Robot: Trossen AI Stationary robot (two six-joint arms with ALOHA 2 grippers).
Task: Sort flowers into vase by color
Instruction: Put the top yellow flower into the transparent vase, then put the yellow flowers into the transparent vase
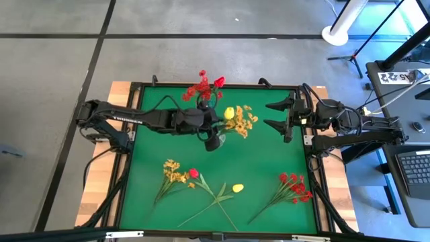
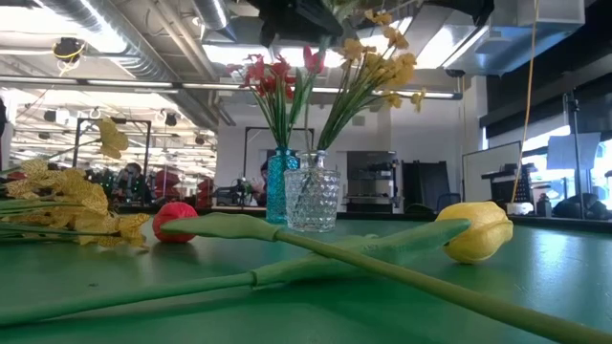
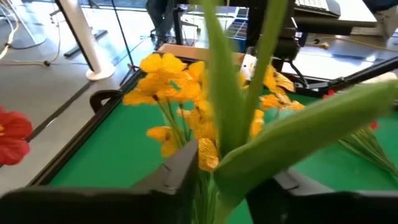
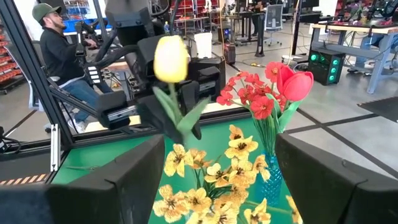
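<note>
Yellow tulip stem (image 3: pixel 239 93) between left end effector (image 3: pixel 230 180) fingers, bloom cropped.

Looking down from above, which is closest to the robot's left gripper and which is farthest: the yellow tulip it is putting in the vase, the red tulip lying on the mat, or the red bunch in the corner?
From the left gripper:
1. Yellow tulip, right beside it, over the vases.
2. Red tulip, lying on the mat nearer the front edge.
3. Red bunch, far off in the front right corner.

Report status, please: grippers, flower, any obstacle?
Left gripper over clear vase, fingers around yellow bud's stem. Right gripper open, waiting at table's right edge. Nothing in the way.
</note>
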